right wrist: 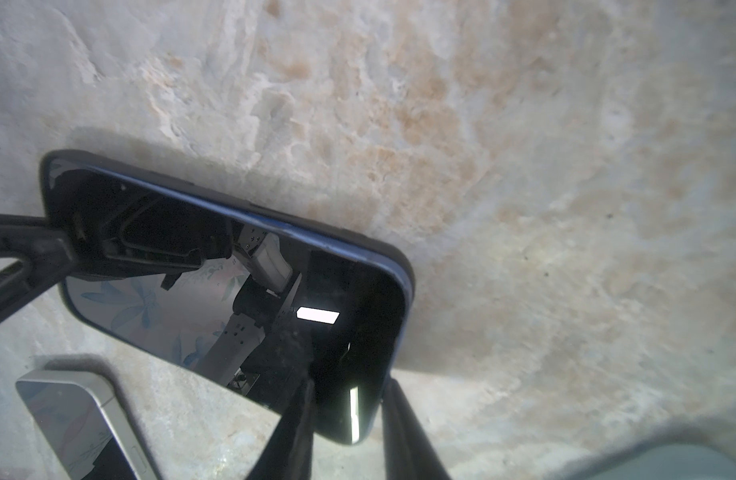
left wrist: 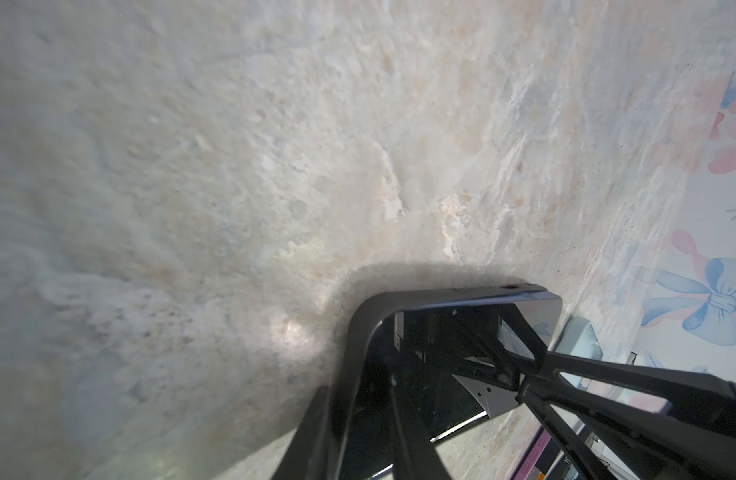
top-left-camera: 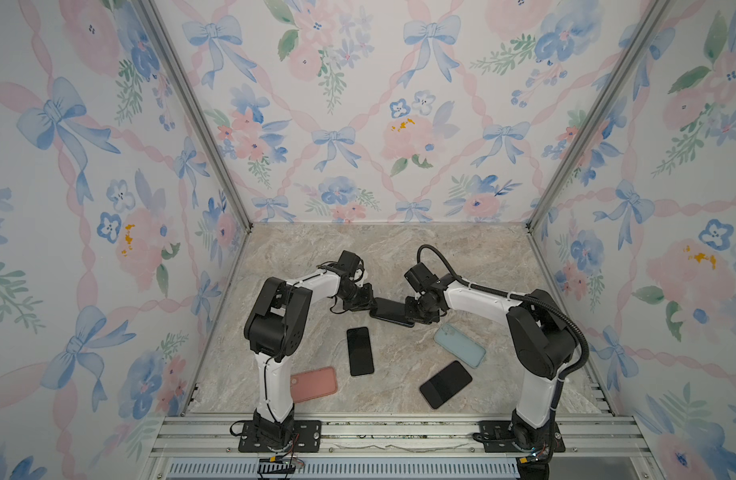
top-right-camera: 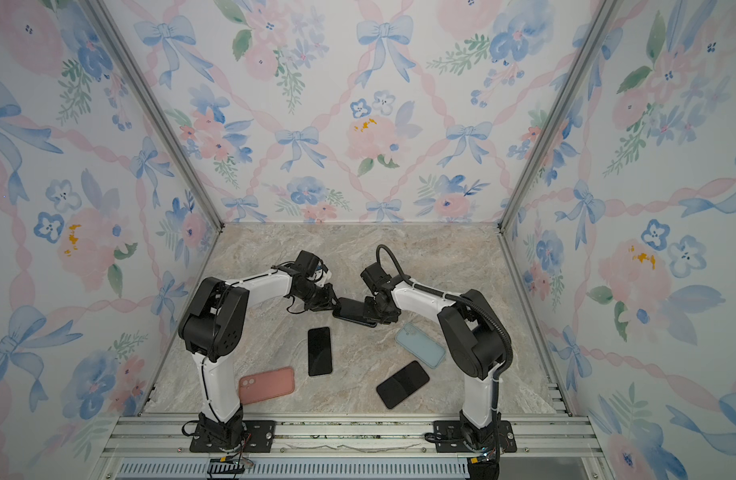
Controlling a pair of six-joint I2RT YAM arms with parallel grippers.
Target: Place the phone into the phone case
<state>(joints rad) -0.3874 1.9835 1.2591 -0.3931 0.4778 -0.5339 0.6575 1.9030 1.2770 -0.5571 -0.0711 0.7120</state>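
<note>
One phone (top-left-camera: 391, 310), long axis left-right

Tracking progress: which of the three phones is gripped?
The phone farthest back, held between the left gripper and right gripper; the other two lie free.

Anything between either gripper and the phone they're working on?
Nothing visible: left gripper and right gripper each clamp one end of the phone, which has a black case along its edge.

Glossy phone (right wrist: 337, 282), matt marbled tabletop (right wrist: 524, 166)
</note>
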